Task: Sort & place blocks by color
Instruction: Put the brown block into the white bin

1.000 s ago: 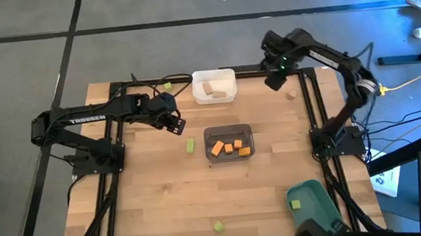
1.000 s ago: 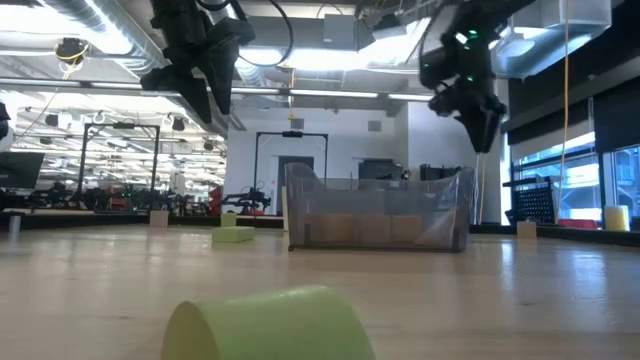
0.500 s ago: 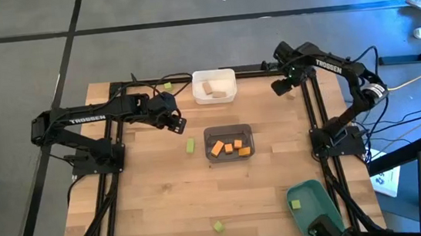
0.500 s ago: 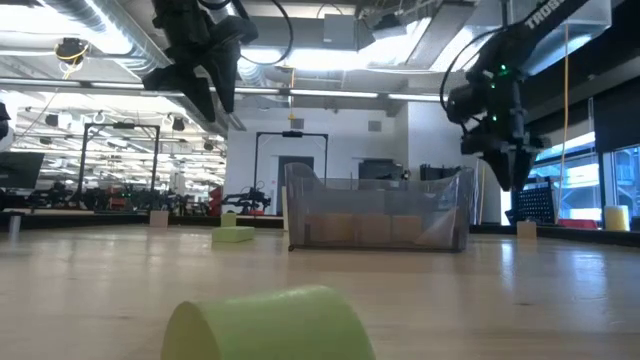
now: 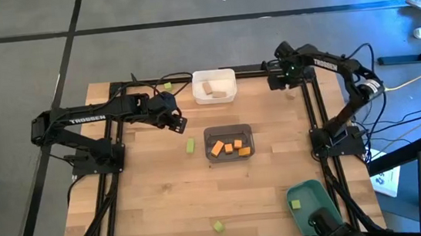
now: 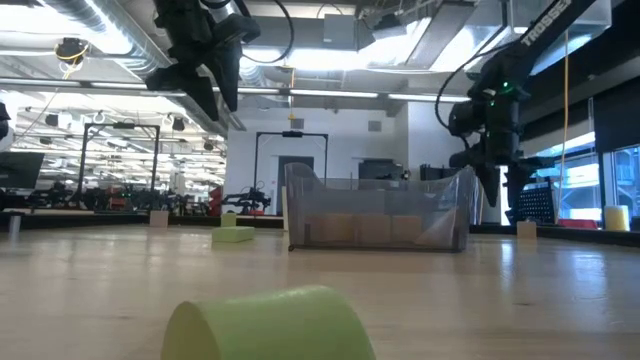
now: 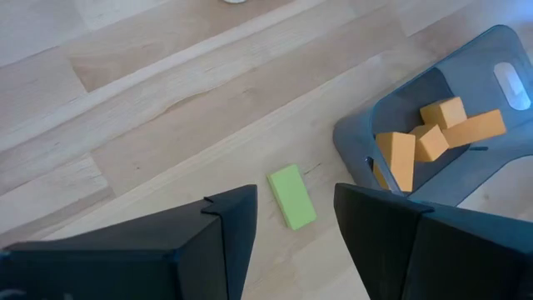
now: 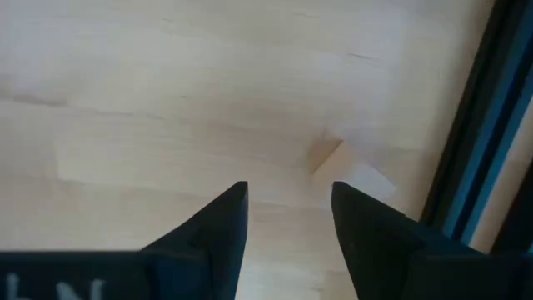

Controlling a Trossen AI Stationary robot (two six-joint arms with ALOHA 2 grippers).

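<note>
On the wooden table [image 5: 155, 185], the white bin [image 5: 214, 86] holds tan blocks [image 5: 211, 88] and the grey bin [image 5: 229, 142] orange blocks [image 5: 229, 147]; left gripper [image 5: 177, 124] and right gripper [image 5: 273, 81] hang released, empty.

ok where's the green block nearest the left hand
In the high view it lies on the wooden table just left of the dark grey bin, below the left hand: green block, also seen between that hand's fingers in the left wrist view.
</note>
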